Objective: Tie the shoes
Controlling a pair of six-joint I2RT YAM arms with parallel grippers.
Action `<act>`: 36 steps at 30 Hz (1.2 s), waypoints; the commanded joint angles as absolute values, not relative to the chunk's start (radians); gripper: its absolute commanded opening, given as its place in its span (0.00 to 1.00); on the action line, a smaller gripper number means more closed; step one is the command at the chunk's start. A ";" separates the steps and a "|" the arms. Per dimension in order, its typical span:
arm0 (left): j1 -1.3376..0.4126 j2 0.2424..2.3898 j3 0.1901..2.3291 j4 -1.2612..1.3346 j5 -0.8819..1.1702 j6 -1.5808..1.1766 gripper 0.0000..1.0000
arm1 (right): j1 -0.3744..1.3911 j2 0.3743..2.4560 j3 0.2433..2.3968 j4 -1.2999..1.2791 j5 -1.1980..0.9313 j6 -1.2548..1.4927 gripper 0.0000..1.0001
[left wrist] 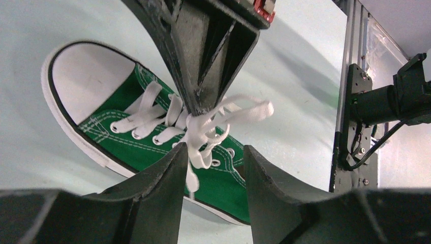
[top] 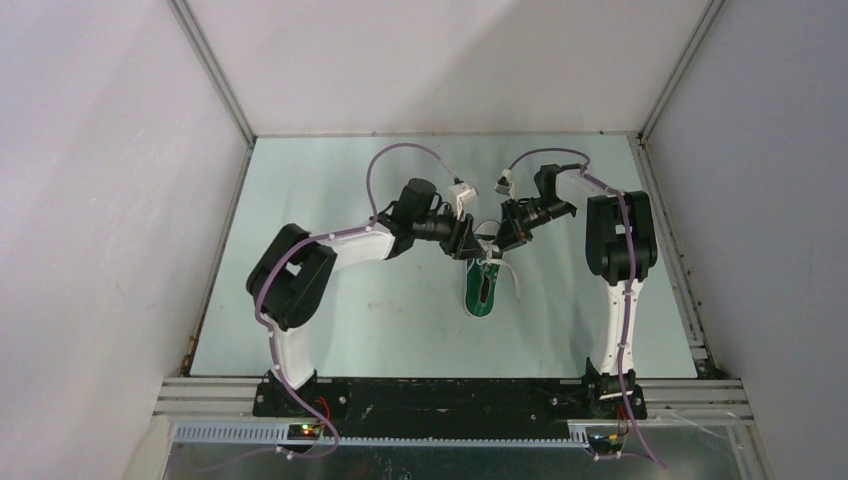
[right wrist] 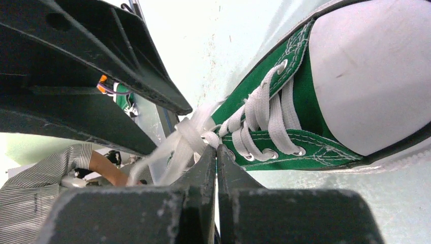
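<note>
A small green sneaker with a white toe cap lies on the pale table, between the two arms. Its white laces are bunched above the eyelets. My right gripper is shut on the laces; its closed tips pinch the bunch in the left wrist view and the right wrist view. My left gripper is open just opposite. Its fingers straddle the bunch, and one lace hangs against the inner side of one finger. The sneaker fills the upper right of the right wrist view.
Grey walls and aluminium rails enclose the table. One loose lace end trails on the table right of the shoe. The right arm's base and a rail post show in the left wrist view. A person's striped sleeve shows beyond the table.
</note>
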State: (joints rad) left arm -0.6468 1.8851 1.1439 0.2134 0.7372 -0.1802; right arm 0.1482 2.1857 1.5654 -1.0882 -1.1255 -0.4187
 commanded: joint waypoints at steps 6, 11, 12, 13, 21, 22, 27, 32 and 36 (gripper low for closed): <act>-0.691 1.868 1.319 0.083 0.664 0.087 0.50 | 0.147 2.130 1.570 -1.079 -1.125 -0.407 0.00; -0.721 1.886 1.362 -0.044 0.678 0.293 0.51 | 0.144 2.126 1.564 -1.087 -1.122 -0.409 0.00; -0.725 1.890 1.379 -0.082 0.697 0.341 0.51 | 0.143 2.125 1.563 -1.087 -1.123 -0.410 0.00; -0.727 1.898 1.388 -0.105 0.703 0.364 0.51 | 0.141 2.126 1.562 -1.088 -1.122 -0.408 0.00; -0.725 1.918 1.414 -0.205 0.746 0.438 0.31 | 0.141 2.130 1.563 -1.083 -1.118 -0.401 0.00; -0.721 1.918 1.410 -0.176 0.751 0.405 0.23 | 0.140 2.130 1.562 -1.084 -1.113 -0.401 0.00; -0.660 1.850 1.248 0.004 0.693 0.124 0.00 | 0.123 2.099 1.535 -1.086 -1.084 -0.405 0.00; -0.615 1.777 1.098 0.028 0.680 0.064 0.00 | 0.096 2.047 1.469 -1.080 -1.070 -0.404 0.00; -0.597 1.760 1.045 0.021 0.657 0.047 0.00 | 0.079 2.010 1.423 -1.071 -1.048 -0.403 0.00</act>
